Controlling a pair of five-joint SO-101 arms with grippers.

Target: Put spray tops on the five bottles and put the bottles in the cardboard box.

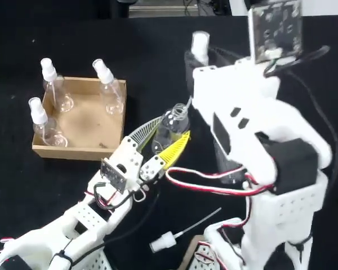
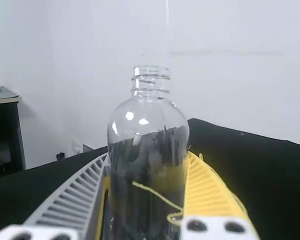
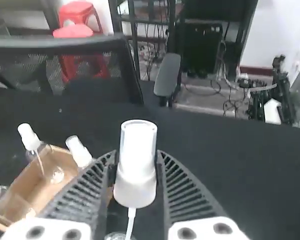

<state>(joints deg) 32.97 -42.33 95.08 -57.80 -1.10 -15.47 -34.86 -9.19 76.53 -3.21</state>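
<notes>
left gripper (image 1: 173, 127) gripping uncapped bottle (image 2: 147, 150) upright, closed to its width | right gripper (image 3: 136, 157) pinching spray top (image 3: 137, 135) directly above that bottle, tube (image 3: 131, 220) hanging toward it | box (image 1: 79, 151) sitting near left gripper, apart

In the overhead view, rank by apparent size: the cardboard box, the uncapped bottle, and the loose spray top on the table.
1. Cardboard box, clearly largest.
2. Uncapped bottle.
3. Loose spray top, smallest in bulk, though with its thin tube it looks about as long as the bottle.
</notes>
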